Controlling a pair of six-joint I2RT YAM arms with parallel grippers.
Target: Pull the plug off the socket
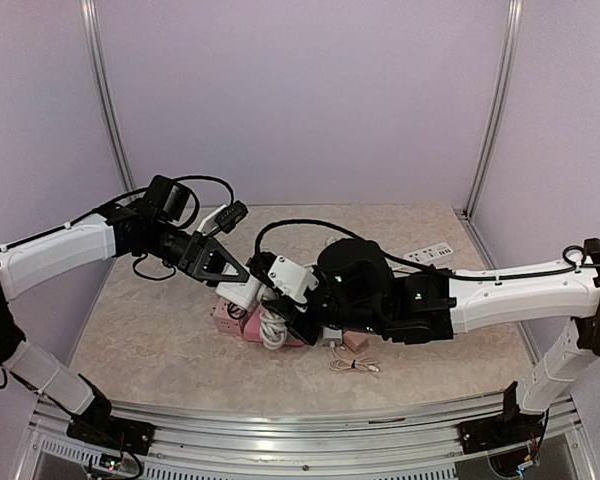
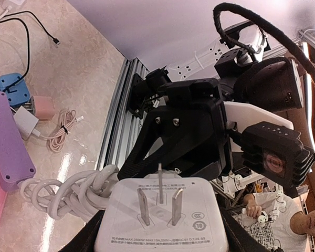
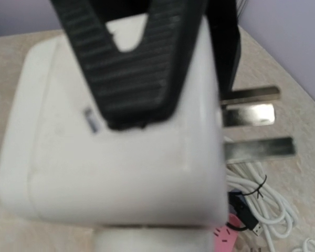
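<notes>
Plug (image 2: 160, 220) out of the socket and held in the air over the middle of the desk (image 1: 150, 340). It is a white block with three bare metal prongs (image 3: 254, 147) touching nothing. Left gripper (image 1: 242, 274) reaches in from the left edge. In the left wrist view its dark fingers (image 2: 89, 237) sit tight against both sides of the plug, so it is clamped on the plug body with the prong face between them. Right gripper (image 1: 283, 303) comes in from the right edge and meets the plug at its far end. Its fingertips are hidden behind the plug there, so grip or gap cannot be told. The right wrist view is blurred and very close. It shows a black ribbed finger (image 3: 131, 73) lying flat on the plug's broad side, but whose finger it is, is unclear.

Pink socket strip (image 1: 225, 318) lies flat on the desk just below the two grippers, a little left of centre, apart from the plug. White cable coil (image 1: 272, 328) is bunched against the strip's right end, under the plug. Thin loose cable (image 1: 354, 365) lies toward the near edge, right of centre. White power strip (image 1: 428, 255) lies well apart, toward the far right corner. Blue adapter (image 2: 13, 89) with a black lead stands beside the strip in the left wrist view.
</notes>
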